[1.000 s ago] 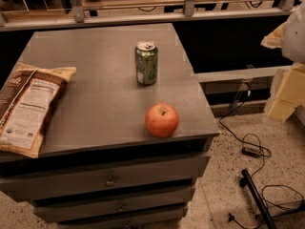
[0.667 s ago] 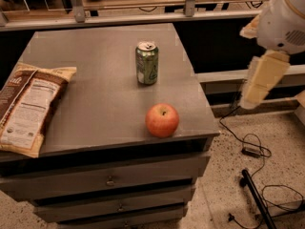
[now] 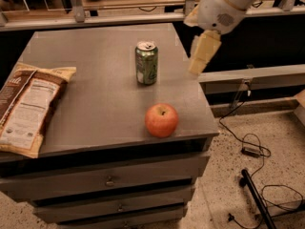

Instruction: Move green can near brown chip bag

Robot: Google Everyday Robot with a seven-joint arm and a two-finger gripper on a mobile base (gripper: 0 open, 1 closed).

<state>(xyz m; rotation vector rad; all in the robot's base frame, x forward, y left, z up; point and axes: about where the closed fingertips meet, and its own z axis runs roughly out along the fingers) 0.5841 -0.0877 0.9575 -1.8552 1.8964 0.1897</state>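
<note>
The green can (image 3: 146,63) stands upright on the grey cabinet top (image 3: 100,94), towards the back and right of the middle. The brown chip bag (image 3: 27,106) lies flat at the left edge, its white label panel facing up, far from the can. My gripper (image 3: 202,53) hangs from the white arm (image 3: 226,4) at the upper right. It is above the right edge of the top, to the right of the can and apart from it. It holds nothing that I can see.
A red-orange apple (image 3: 161,120) sits near the front right corner of the top, in front of the can. Drawers (image 3: 109,180) are below. A railing and shelf run behind the cabinet. Black cables (image 3: 248,147) lie on the speckled floor at the right.
My arm and gripper have swung in from the far right edge of the view towards the left, and now hang over the cabinet's right edge near the can. The can, apple and bag have not moved.
</note>
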